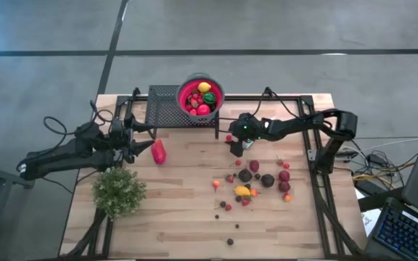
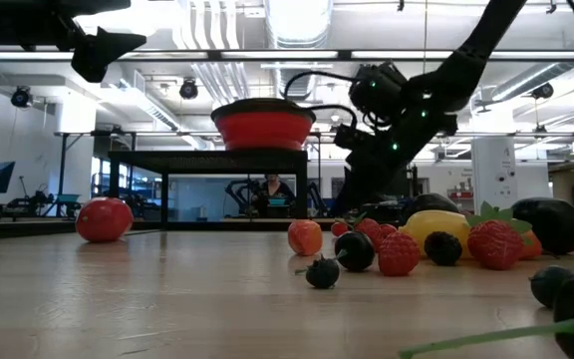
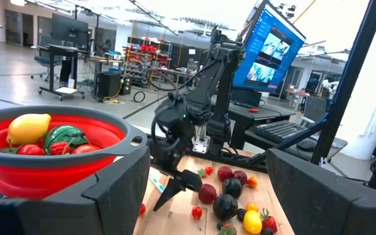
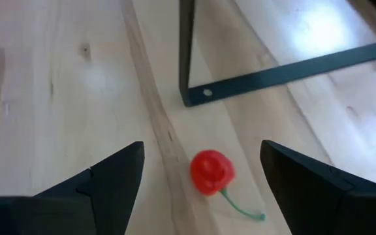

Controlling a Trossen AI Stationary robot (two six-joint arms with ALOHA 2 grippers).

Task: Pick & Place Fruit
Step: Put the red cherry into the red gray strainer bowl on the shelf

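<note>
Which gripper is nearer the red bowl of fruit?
Right. The right gripper hangs open just below-right of the red bowl in the high view; the left gripper waits farther off, beside the larger red fruit.

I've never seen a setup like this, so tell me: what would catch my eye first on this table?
Probably the red bowl, heaped with toy fruit, perched on a black rack at the table's far edge. Next, the scatter of small fruits on the wood toward the right side. Just past them, the right gripper hangs open over a small red cherry near the rack's foot.
</note>
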